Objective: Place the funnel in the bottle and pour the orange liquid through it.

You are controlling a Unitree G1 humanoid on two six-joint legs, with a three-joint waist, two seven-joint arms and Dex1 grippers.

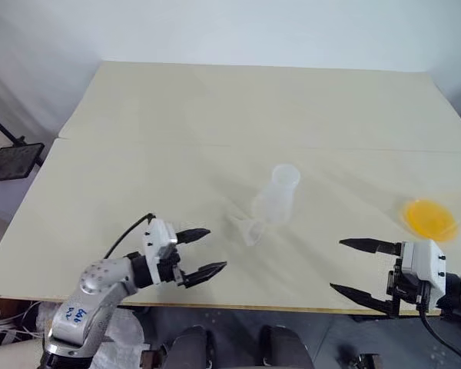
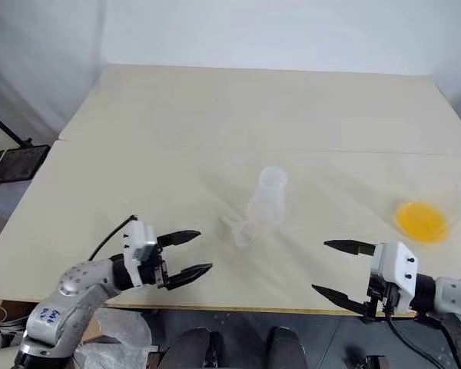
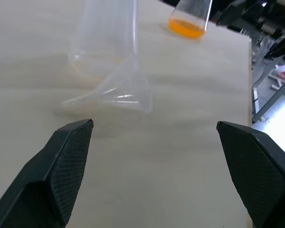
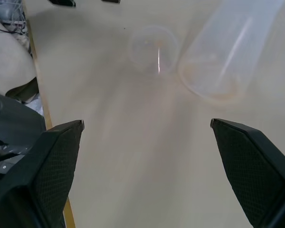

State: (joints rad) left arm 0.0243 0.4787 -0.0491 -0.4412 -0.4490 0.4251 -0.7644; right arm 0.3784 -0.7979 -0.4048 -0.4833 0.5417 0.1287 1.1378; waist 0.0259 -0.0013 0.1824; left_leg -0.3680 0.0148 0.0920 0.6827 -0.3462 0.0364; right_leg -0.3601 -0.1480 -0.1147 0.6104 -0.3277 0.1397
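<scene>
Funnel [image 1: 247, 228] lies on its side mid tabletop [image 1: 177, 123], touching the upright bottle [image 1: 277, 195]. Orange liquid [image 1: 429, 217] sits in a clear flask at the right edge. L hand [image 1: 202, 253] & R hand [image 1: 356, 267] both open, empty, near the front edge.

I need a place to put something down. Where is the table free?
The far half of the table behind the bottle is bare, and so is the left side. Crowded: funnel beside the bottle, flask of orange liquid at right.

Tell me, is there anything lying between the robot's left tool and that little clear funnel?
No. In the left wrist view only bare table separates the open left tool from the funnel, which lies on its side beside the bottle.
</scene>
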